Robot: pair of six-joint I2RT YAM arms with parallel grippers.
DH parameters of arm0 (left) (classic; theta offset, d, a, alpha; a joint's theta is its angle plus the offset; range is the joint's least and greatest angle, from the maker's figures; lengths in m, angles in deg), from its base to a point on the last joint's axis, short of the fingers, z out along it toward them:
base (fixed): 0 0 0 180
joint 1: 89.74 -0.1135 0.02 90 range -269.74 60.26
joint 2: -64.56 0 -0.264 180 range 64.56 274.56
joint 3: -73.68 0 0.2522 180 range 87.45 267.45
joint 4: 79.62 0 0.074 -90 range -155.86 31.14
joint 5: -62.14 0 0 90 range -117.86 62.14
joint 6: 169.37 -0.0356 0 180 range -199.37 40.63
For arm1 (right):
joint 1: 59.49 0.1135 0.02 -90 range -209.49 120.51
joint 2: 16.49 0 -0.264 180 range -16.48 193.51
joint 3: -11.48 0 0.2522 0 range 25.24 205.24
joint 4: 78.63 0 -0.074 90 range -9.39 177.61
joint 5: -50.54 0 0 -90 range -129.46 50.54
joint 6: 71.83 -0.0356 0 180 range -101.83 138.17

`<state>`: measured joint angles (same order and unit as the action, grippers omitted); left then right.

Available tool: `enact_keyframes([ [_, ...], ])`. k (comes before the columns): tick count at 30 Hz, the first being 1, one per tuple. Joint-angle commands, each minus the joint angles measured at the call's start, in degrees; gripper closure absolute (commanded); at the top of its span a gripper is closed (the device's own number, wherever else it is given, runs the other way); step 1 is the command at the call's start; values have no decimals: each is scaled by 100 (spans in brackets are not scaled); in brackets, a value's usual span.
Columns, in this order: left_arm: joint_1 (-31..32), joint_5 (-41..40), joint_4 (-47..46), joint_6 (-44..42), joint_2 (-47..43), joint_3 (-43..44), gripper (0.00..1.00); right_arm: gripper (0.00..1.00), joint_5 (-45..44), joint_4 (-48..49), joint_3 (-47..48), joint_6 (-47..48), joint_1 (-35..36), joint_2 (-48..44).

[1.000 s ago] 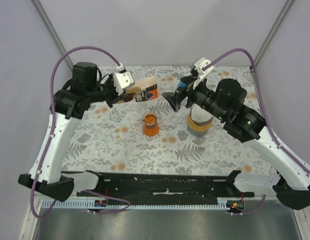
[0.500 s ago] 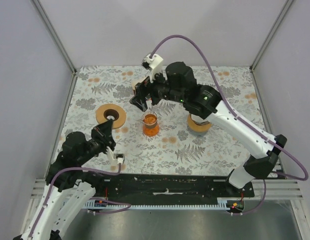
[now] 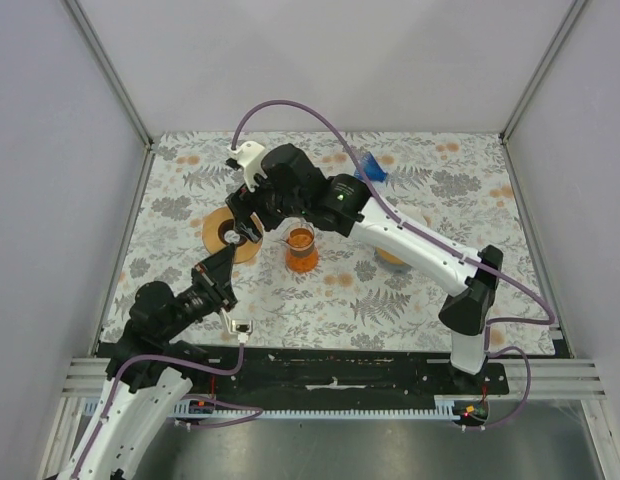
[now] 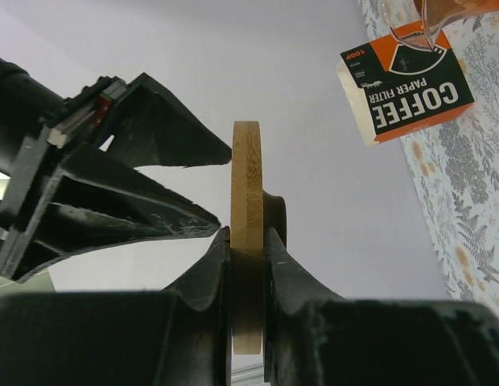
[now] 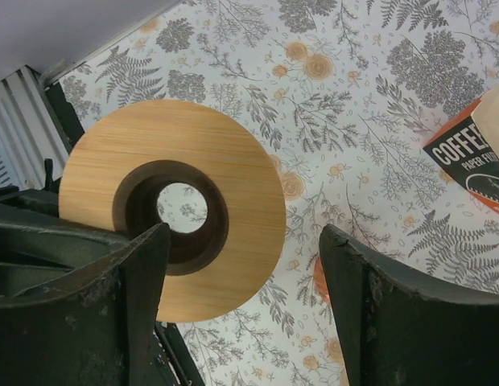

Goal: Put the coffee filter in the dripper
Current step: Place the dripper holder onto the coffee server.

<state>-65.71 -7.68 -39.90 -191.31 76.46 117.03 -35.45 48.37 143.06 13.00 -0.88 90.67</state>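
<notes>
Over the left half of the tabletop, the left end effector (image 4: 248, 241) pinches the wooden ring (image 4: 248, 177) by its rim, and the right end effector (image 5: 243, 241) hangs spread above it. The orange glass vessel (image 3: 301, 248) stands mid-tabletop. The coffee filter box (image 4: 406, 88) stands beyond it, toward the far edge.

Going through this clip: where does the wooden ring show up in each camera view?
Top external: wooden ring left of centre, its face showing.
Left wrist: centre, edge-on and upright.
Right wrist: left of centre, face-on with its hole visible.
Shared landmark: the floral tablecloth.
</notes>
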Motion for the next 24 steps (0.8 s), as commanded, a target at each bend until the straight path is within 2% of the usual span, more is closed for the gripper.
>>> enact_keyframes([
  [1,5,284,-556,-1278,-100,-23,98,19,-286,-110,469,77,-16,252],
  [5,5,372,-574,-1357,-188,-67,98,27,-252,-154,654,157,-16,508],
  [6,14,355,-574,-1357,-179,-49,98,35,-165,-162,689,157,-16,543],
  [10,14,346,-740,-1155,-162,-31,98,81,-225,-162,707,174,-25,535],
  [12,5,346,-828,-989,-162,-23,98,96,-252,-145,655,209,-68,473],
  [14,5,328,-960,-743,-109,-5,96,100,-68,-136,567,166,-200,403],
  [15,5,285,-1022,-637,-66,3,90,100,20,-119,506,131,-279,394],
  [16,14,249,-1101,-506,13,38,79,100,56,-101,418,87,-376,342],
  [20,5,56,-1154,109,294,179,16,100,74,-57,128,77,-753,183],
  [24,14,-391,-1163,593,550,188,13,100,-180,-39,-188,139,-1193,86],
])
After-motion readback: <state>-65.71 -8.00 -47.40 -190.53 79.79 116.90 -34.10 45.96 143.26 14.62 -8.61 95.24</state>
